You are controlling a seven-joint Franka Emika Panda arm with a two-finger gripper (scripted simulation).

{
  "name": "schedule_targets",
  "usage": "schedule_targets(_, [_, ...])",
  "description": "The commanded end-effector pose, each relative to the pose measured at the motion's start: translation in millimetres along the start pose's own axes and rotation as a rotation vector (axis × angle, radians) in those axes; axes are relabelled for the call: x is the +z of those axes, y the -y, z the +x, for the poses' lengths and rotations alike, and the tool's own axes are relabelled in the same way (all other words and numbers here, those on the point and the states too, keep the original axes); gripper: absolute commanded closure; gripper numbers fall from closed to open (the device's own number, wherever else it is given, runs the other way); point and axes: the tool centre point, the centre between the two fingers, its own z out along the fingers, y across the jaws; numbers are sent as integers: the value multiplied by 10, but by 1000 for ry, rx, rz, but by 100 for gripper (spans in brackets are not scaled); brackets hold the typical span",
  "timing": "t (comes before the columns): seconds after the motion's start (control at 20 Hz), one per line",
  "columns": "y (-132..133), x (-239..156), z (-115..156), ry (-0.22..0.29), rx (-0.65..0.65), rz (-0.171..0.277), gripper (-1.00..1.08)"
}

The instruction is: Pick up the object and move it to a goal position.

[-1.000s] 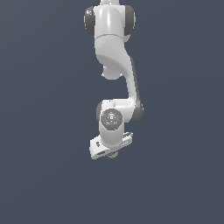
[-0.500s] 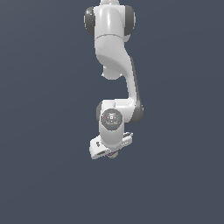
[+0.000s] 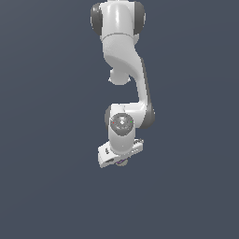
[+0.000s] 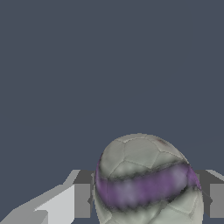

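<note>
In the wrist view the off-white ball (image 4: 146,175) with its purplish stripe sits between my two grey fingers (image 4: 82,200), which press against both of its sides. My gripper (image 4: 148,202) is shut on the ball. In the exterior view the white arm hangs down from above, and the gripper (image 3: 121,163) points downward with a small bit of the ball (image 3: 122,162) showing just under the hand. The fingertips themselves are hidden by the hand in that view.
Only a plain dark grey-blue ground (image 3: 56,186) surrounds the arm in both views. No other object, container or edge shows.
</note>
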Motion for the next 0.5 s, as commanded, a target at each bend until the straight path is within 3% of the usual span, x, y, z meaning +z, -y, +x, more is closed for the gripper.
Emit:
schedule_targets(0.0, [76, -53, -18, -2, -1, -1, 108])
schedule_targets(0.45, [577, -334, -188, -2, -1, -1, 108])
